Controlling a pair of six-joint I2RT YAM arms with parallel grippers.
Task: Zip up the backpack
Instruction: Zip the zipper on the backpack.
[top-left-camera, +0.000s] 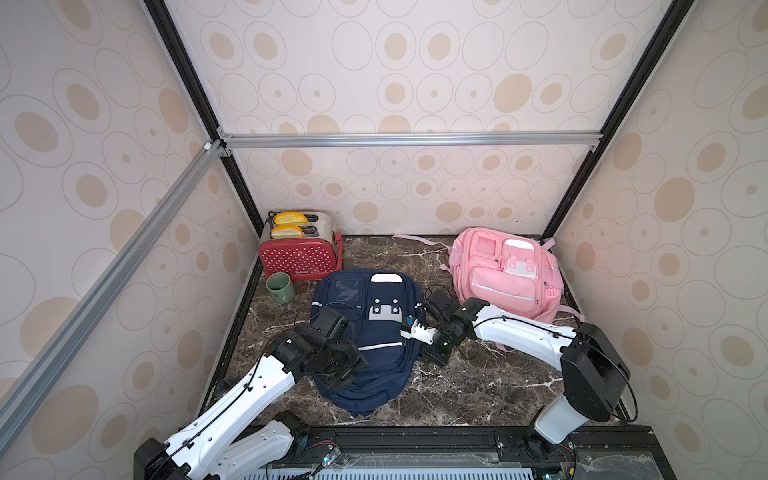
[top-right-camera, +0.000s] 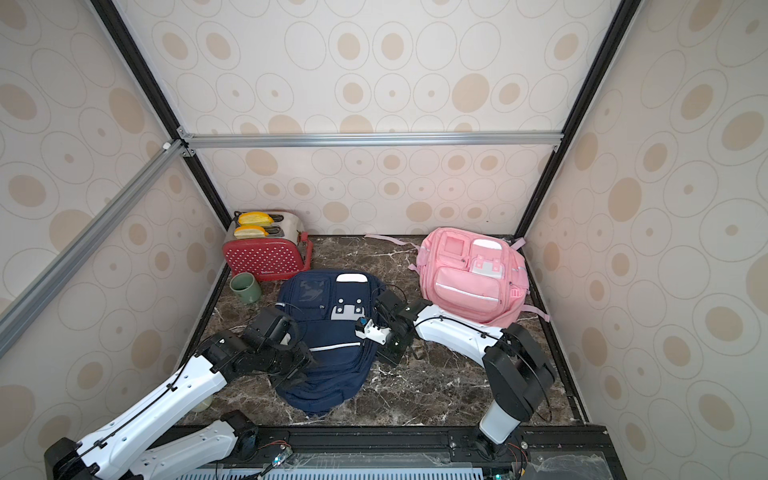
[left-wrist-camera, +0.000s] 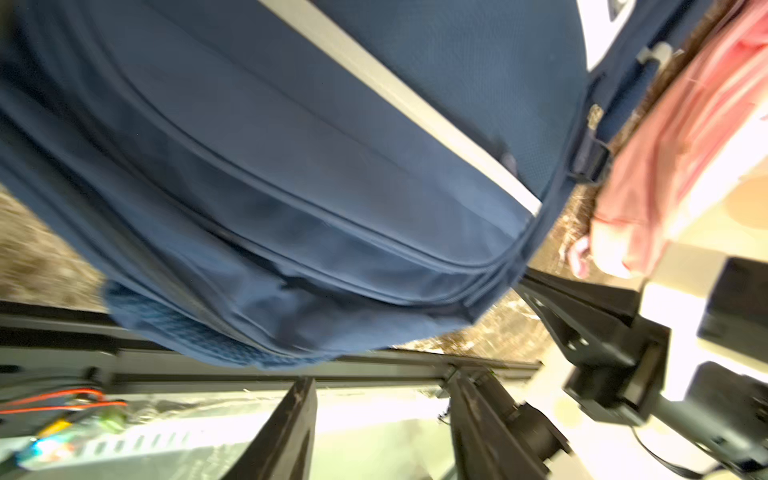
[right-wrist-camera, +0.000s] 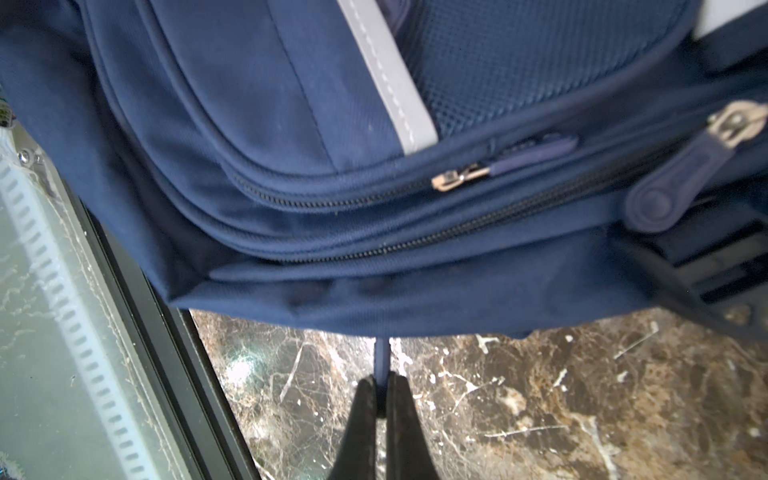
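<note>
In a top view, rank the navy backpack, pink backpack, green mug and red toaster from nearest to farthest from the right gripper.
1. navy backpack: at the right gripper, which pinches a tab at its edge.
2. pink backpack: just behind that arm, on the right side.
3. green mug and red toaster: both far off at the back left, too close to call.

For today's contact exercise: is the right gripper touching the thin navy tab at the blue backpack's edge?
Touching. In the right wrist view, the right gripper pinches the thin navy tab, both fingers pressed against it.
</note>
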